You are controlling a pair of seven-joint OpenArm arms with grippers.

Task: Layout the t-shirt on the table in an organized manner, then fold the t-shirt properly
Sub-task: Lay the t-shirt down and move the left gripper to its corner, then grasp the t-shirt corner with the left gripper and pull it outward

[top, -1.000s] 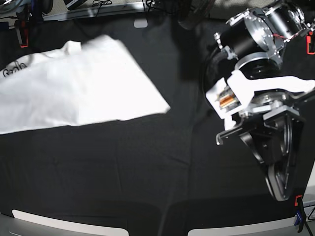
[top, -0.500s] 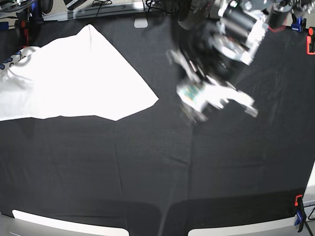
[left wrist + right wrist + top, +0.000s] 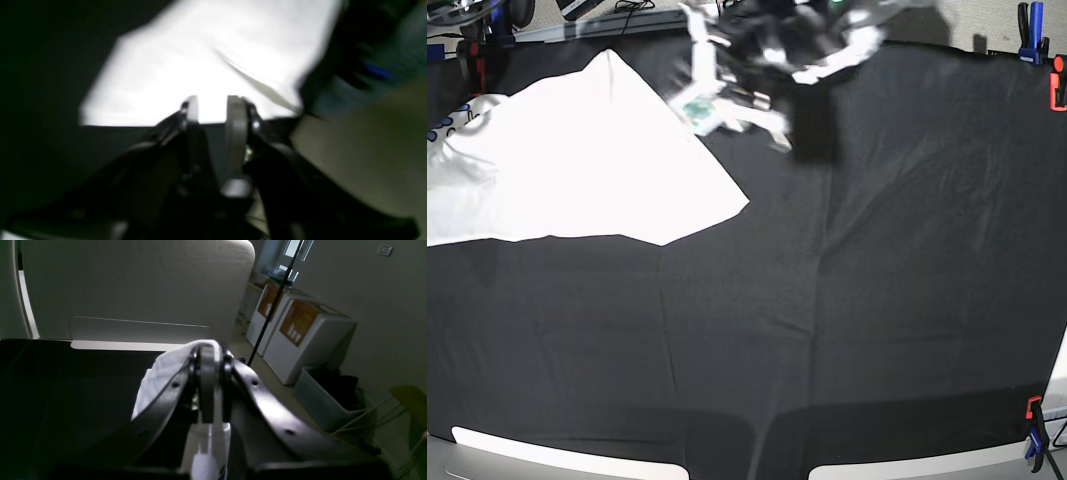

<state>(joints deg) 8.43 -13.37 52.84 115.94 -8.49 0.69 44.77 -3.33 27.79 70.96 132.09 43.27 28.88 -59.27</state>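
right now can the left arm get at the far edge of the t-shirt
Probably yes: the left gripper, jaws parted and empty, hangs just by the t-shirt edge, with only bare table between.

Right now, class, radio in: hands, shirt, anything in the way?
Right hand shut on t-shirt. Left hand open, empty, near shirt's edge. Shirt partly spread on table, not fully laid out. Nothing in the way.

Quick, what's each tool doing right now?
Left tool: open, holding nothing.
Right tool: shut on the white cloth t-shirt.

T-shirt (image 3: 577, 160) at table's (image 3: 877, 300) far left, left gripper (image 3: 727, 100) just beside
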